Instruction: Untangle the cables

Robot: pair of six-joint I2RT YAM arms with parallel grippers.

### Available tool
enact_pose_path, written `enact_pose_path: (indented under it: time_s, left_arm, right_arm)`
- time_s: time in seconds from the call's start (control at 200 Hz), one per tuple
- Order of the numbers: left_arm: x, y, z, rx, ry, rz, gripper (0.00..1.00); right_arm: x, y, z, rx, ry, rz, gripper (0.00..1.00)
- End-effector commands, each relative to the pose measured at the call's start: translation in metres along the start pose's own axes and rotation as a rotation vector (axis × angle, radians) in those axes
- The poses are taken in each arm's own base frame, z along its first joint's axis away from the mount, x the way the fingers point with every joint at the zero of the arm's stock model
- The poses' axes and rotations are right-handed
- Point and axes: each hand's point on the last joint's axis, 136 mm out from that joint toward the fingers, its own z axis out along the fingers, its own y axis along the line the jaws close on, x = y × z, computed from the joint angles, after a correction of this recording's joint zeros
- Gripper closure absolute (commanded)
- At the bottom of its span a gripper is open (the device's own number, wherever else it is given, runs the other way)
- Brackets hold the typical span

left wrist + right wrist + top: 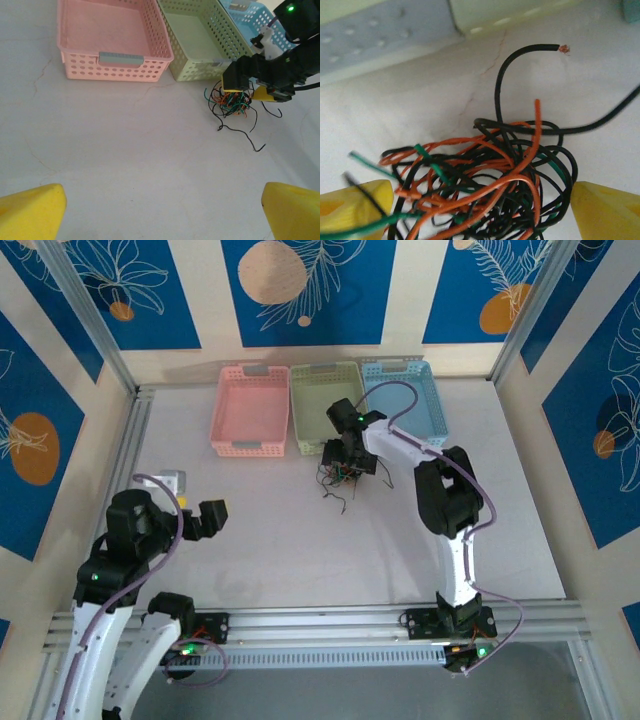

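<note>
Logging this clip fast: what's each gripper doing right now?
Left gripper: open, empty.
Right gripper: open, straddling the cables, not clamped.

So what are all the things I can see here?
cables: one tangled bunch, black, orange and green, on the table in front of the green basket
pink basket: one, pink, back of the table, left of the row
green basket: one, pale green, middle of the row
blue basket: one, light blue, right of the row
table: one, pale grey, under everything
left gripper: one, black with yellow fingertips, open, over bare table at near left
right gripper: one, same colours, open, fingertips either side of the cables
</note>
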Motion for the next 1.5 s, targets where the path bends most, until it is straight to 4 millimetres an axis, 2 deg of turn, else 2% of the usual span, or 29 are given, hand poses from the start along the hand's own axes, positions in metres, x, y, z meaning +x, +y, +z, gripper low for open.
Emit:
enact_pose_path:
  time_s: [0.0,0.34,0.68,0.86,1.08,1.195,1.285,1.34,1.496]
  left_arm:
    - [0.000,0.000,-0.002,0.007,-0.018,0.029,0.00]
    - [0.001,-0.001,0.001,0.011,-0.010,0.027,0.00]
    - [0.002,0.000,0.003,0.009,-0.002,0.024,0.01]
    - [0.002,0.000,0.004,0.012,0.003,0.025,0.01]
    - [0.003,0.000,0.005,0.013,0.008,0.023,0.01]
    - [0.002,-0.001,0.004,0.015,0.006,0.024,0.02]
    - [0.003,-0.001,0.005,0.018,0.008,0.023,0.02]
    - [0.003,-0.002,0.005,0.024,0.012,0.024,0.02]
    - [0.004,-0.008,0.008,0.056,0.030,0.024,0.04]
  right_arm:
    - [0.004,-0.003,0.005,0.068,0.028,-0.005,0.10]
    - [0.012,0.003,0.020,0.025,0.099,-0.008,0.21]
    - [0.018,0.009,0.035,0.018,0.160,-0.021,0.37]
    - [0.020,0.014,0.039,0.000,0.179,-0.036,0.52]
    - [0.021,0.016,0.037,-0.022,0.182,-0.053,0.84]
    - [0.022,0.019,0.029,-0.024,0.151,-0.078,1.00]
    - [0.028,0.023,0.015,-0.042,0.121,-0.108,1.00]
    - [0.033,0.028,-0.002,-0.083,0.098,-0.120,1.00]
    - [0.071,0.039,-0.032,-0.194,0.102,-0.167,1.00]
